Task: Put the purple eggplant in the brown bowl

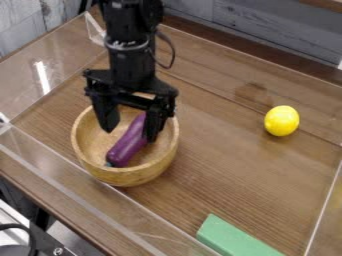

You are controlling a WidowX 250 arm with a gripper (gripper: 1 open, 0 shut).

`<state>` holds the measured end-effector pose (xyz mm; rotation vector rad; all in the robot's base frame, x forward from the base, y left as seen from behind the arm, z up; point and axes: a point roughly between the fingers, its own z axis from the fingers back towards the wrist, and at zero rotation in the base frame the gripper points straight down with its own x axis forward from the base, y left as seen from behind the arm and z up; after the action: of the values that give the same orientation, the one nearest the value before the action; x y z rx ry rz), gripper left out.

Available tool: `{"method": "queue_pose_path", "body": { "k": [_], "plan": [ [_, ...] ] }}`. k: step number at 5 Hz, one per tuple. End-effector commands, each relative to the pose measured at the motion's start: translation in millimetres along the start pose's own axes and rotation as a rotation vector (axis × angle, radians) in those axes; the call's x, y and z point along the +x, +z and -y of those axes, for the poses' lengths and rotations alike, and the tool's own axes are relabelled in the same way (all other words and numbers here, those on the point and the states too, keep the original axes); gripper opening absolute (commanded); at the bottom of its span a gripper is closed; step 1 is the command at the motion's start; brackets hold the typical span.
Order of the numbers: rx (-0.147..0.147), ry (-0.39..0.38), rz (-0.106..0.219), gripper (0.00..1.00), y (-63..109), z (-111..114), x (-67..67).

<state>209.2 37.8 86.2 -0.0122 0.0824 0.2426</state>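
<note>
"Where has the glossy purple toy eggplant (128, 142) ended up?"

"Inside the round, light-brown wooden bowl (123, 177). It lies at a slant there, its blue-teal stem tip (110, 161) pointing toward the near left side of the wall."

"And that black metal claw (131, 112) over it, is it gripping anything?"

"No, its two sides stand wide apart, one over the left of the bowl and one over the right. The eggplant shows between them, and neither side is clamped on it. The dark arm (130, 40) comes down from the top of my view."

"What else is on the brown wooden table (214, 150)?"

"A bright yellow ball (281, 121), well apart from the bowl, over to the right. Nearer to us there's a flat green block (237, 238), set at an angle by the table's near edge."

"And behind it all?"

"Grey boards (254, 27) run along the far side, past the yellow ball."
</note>
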Motion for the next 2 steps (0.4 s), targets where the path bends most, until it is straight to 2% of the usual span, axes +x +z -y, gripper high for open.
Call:
{"method": "queue_pose_path", "body": {
  "k": [1, 2],
  "plan": [
    [-0.023, 0.004, 0.074, 1.0, 24.9, 11, 18.4],
    [-0.046, -0.016, 0.108, 1.0, 41.9, 30, 31.5]
  ]
}}
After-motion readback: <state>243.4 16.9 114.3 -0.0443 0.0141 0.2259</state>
